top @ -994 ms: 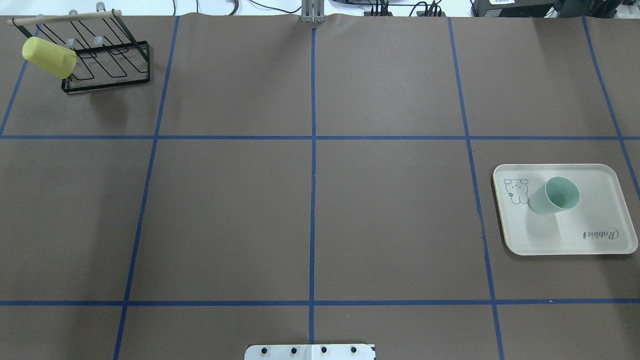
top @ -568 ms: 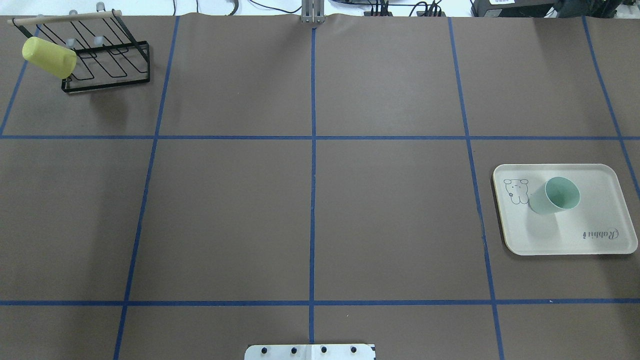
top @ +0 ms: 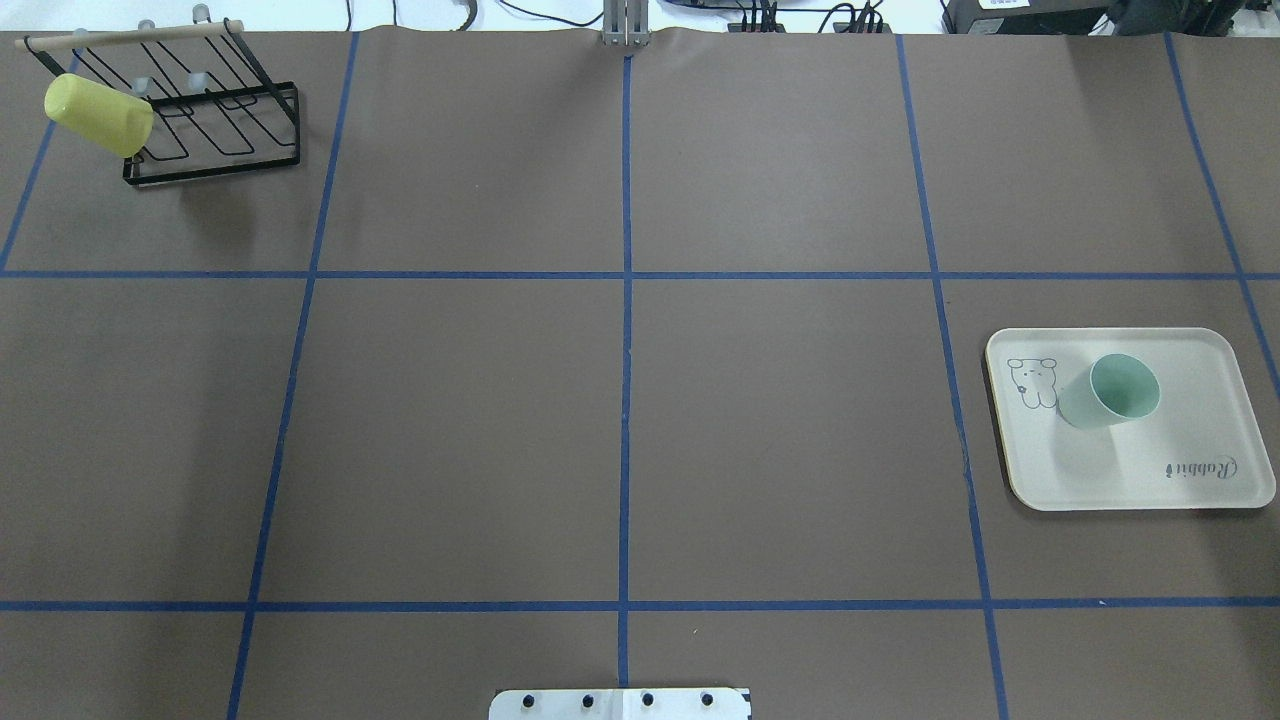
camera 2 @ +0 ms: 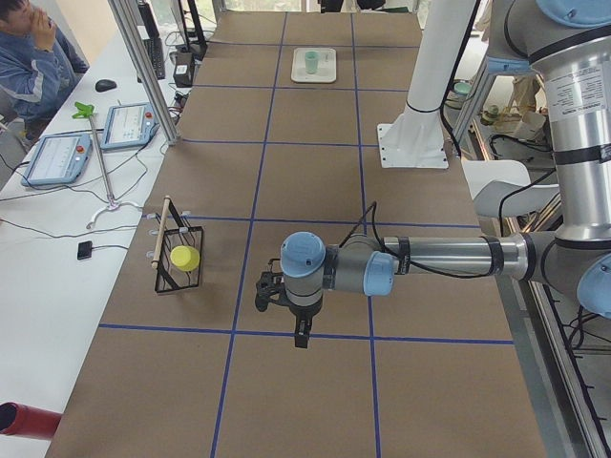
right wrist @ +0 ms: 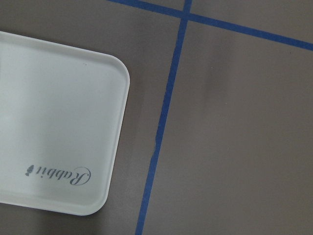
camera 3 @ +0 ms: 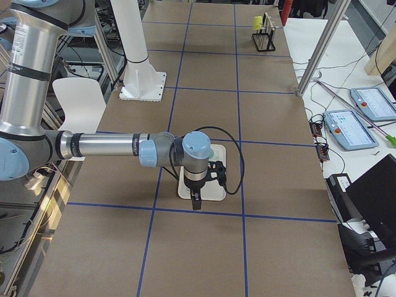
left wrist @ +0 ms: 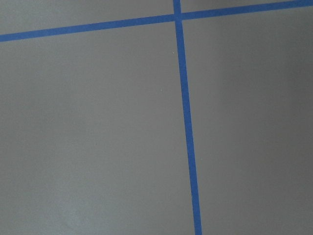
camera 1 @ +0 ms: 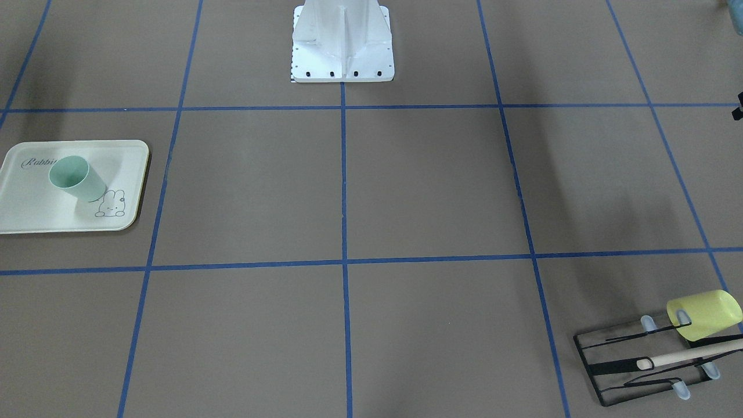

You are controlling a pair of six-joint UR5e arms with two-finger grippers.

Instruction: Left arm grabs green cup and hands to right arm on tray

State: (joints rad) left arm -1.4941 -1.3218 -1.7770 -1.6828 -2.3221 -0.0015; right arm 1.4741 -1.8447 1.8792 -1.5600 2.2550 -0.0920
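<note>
The pale mint-green cup [top: 1110,392] stands upright on the cream "Rabbit" tray [top: 1150,480] at the table's right side; it also shows in the front view [camera 1: 75,177] on that tray [camera 1: 35,215]. No gripper touches it. My left gripper [camera 2: 302,340] shows in the left side view, and its tip at the right edge of the front view, pointing down above bare table far from the cup; I cannot tell if it is open. My right gripper [camera 3: 196,204] shows only in the right side view, hanging over the tray's near edge [camera 3: 213,193]; I cannot tell its state. The right wrist view shows the tray's corner [right wrist: 58,122].
A yellow-green cup [top: 98,113] hangs on the black wire rack [top: 215,170] at the far left corner. The white robot base [camera 1: 342,40] stands at the table's near edge. Blue tape lines cross the brown table. An operator [camera 2: 29,48] sits beyond the far side.
</note>
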